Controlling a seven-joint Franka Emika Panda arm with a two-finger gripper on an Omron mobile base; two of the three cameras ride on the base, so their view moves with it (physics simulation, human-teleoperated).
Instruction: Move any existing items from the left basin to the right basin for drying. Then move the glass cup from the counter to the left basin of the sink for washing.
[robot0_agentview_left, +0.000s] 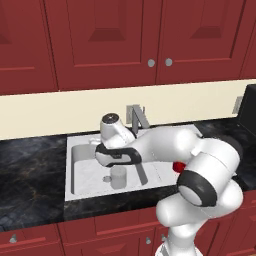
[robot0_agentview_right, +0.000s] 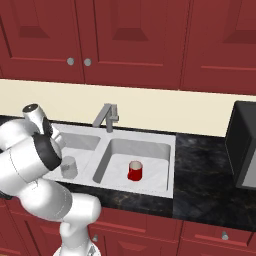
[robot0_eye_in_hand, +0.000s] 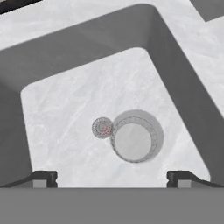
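The grey translucent glass cup (robot0_eye_in_hand: 133, 139) stands upright on the floor of the left basin (robot0_eye_in_hand: 65, 109), right beside the small round drain (robot0_eye_in_hand: 102, 127). My gripper (robot0_eye_in_hand: 112, 178) hovers above it, open, its two fingertips wide apart with nothing between them. From the base, the glass cup (robot0_agentview_left: 118, 177) sits just under my hand in the white sink (robot0_agentview_left: 80, 192). The red cup (robot0_agentview_right: 134, 170) stands upright in the right basin (robot0_agentview_right: 155, 150), while the glass cup (robot0_agentview_right: 69, 166) shows beside my arm. A sliver of the red cup (robot0_agentview_left: 178, 166) peeks out behind my forearm.
The grey angular faucet (robot0_agentview_right: 107, 118) rises at the back middle of the sink. Black marble counter (robot0_agentview_right: 205, 175) runs along both sides, over red cabinets. A dark appliance (robot0_agentview_right: 245, 145) stands on the counter at the far right.
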